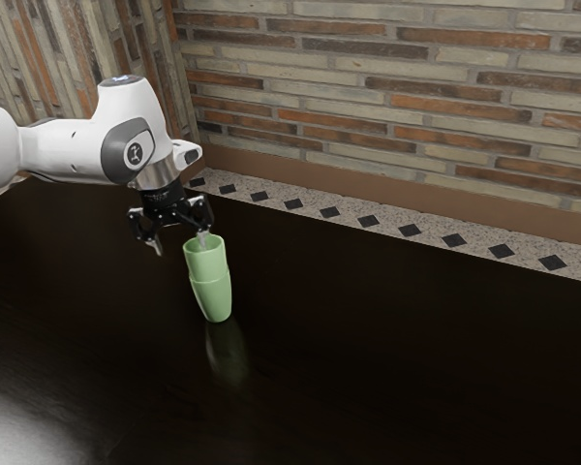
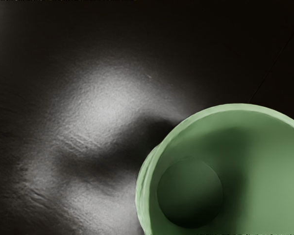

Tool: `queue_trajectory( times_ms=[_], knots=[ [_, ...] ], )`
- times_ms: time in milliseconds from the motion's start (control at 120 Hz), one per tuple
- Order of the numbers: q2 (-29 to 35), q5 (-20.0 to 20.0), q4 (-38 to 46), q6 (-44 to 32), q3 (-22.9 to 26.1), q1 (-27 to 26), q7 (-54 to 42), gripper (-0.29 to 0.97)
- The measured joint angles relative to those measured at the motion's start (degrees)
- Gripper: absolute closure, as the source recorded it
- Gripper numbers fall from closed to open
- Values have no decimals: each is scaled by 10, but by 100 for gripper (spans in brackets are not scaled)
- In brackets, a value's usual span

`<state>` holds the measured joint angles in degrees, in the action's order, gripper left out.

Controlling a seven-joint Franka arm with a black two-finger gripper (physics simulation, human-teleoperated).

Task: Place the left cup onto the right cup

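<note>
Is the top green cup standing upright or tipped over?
Upright: the top cup sits mouth-up, nested in the lower cup; the wrist view looks down into its empty inside.

The stacked green cups (image 1: 209, 286), just under the spread fingers (image 1: 154, 242), are what stands in the way on the dark desk (image 1: 397, 368), which lies open around them, the brick wall (image 1: 387, 87) well behind.
</note>
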<state>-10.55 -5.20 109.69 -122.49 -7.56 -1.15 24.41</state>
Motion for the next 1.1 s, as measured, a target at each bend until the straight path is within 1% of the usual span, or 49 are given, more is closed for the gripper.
queue_trajectory(
  times_ms=[183, 433, 633, 842, 1100],
  knots=[
    [2, 0, 0, 0, 0, 0, -2, 3],
    [8, 2, 0, 2, 0, 0, -4, 1],
    [21, 24, -1, 7, 0, -7, -16, 0],
    [34, 49, -7, 8, 1, -9, -51, 0],
    [46, 54, -9, 9, 0, -9, -113, 0]
  ],
)
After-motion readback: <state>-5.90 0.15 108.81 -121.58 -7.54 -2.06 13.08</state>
